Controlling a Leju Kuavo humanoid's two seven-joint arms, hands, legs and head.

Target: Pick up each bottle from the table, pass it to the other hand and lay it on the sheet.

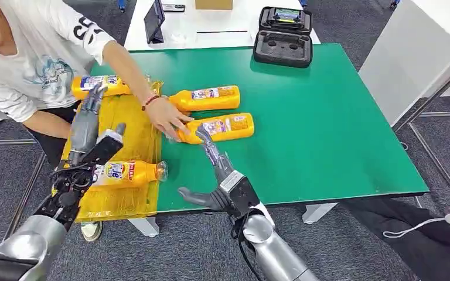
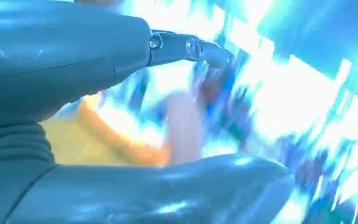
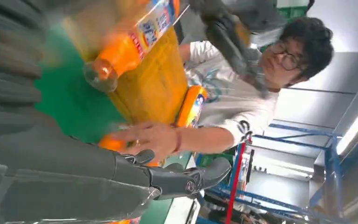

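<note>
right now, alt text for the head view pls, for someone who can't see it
Four orange bottles lie on a green table, two on a yellow sheet, while a person's hand touches one bottle. The robot's open right hand reaches toward that bottle; its left hand hovers over the sheet.

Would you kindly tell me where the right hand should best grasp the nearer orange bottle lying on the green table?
Probably round the labelled middle of the nearer orange plastic bottle, coming from the robot's near side. It lies flat with its long flank toward the right hand, and a person's hand covers the neck end.
</note>
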